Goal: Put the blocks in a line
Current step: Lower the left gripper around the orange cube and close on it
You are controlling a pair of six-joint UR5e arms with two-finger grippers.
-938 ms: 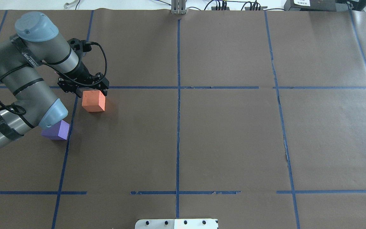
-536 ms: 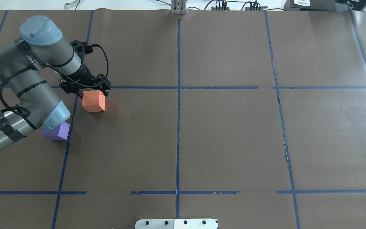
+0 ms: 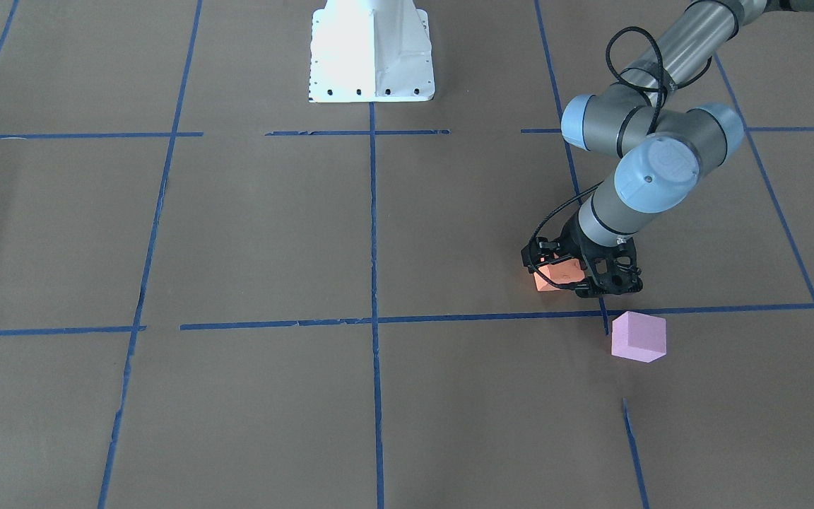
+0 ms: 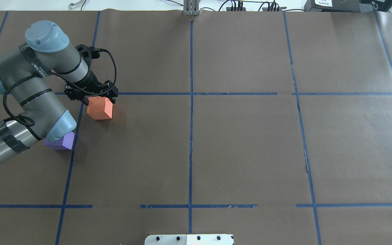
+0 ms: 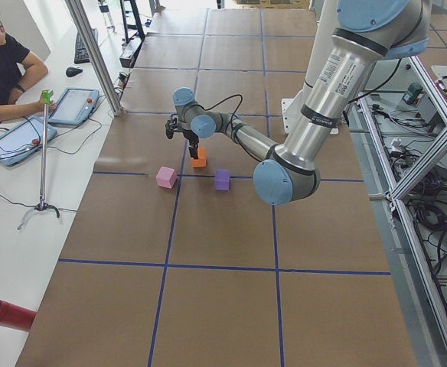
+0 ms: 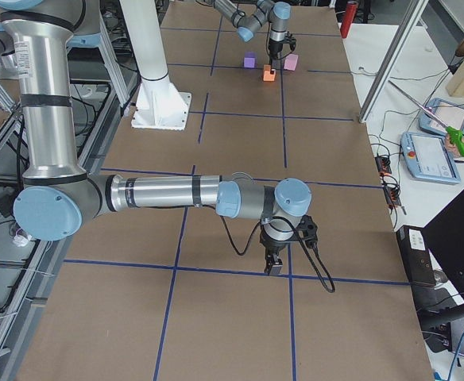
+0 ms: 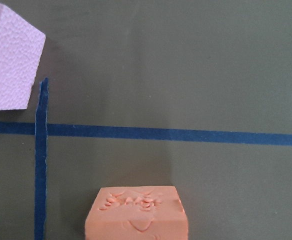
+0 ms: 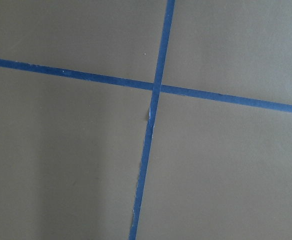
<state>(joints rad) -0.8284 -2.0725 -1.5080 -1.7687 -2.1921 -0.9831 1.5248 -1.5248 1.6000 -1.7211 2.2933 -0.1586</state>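
The orange block rests on the brown paper just in front of a blue tape line; it also shows in the front view and, with dents in its top face, at the bottom of the left wrist view. My left gripper stands over it, jaws on either side and wider than the block, so open. The purple block lies near the arm's elbow, partly covered by it. The pink block lies just across the tape line. My right gripper hangs over bare paper far from the blocks; I cannot tell its state.
The white robot base plate sits at the table's middle near edge. Blue tape lines grid the brown paper. An operator sits beyond the far edge with tablets. Cables and boxes line the far edge.
My left arm's elbow and wrist have shifted slightly toward the near side and right. The orange block has barely moved and the purple block is now more covered by the arm.
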